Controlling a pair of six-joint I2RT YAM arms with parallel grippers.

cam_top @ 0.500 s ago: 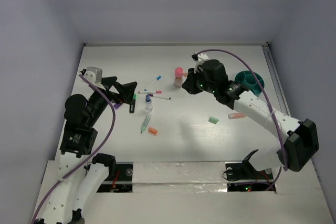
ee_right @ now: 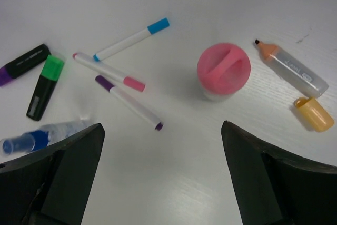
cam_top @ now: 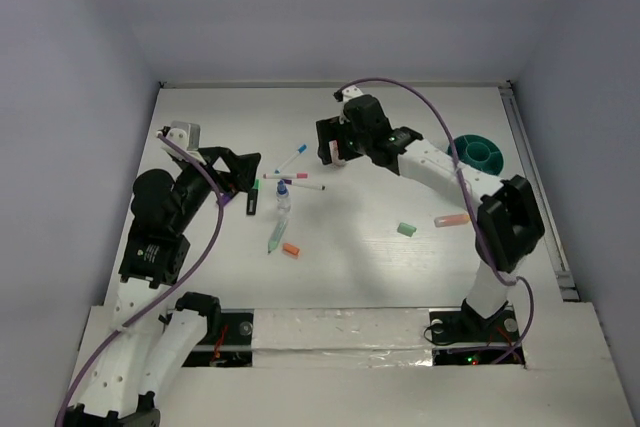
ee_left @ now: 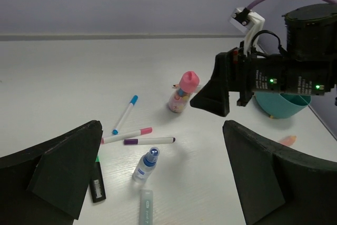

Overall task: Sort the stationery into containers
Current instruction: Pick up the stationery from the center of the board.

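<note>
While both arms hang over the desk, the right gripper (cam_top: 333,150) is tilted toward the pink-topped piece (ee_right: 224,69), jaws spread wide, nothing between them. The piece stands upright at the far middle of the desk, long axis pointing up. In the wrist view it sits ahead of the fingertips, off-centre toward the right of the gap. The left gripper (cam_top: 246,175), likewise spread and empty, is nearer the markers (ee_right: 110,70). The teal holder (cam_top: 480,152) sits by the right edge. Judgement: right arm's pick, after a small sideways correction.

White table (cam_top: 400,282), scattered stationery (ee_right: 131,39), teal bowl (cam_top: 480,153)
</note>
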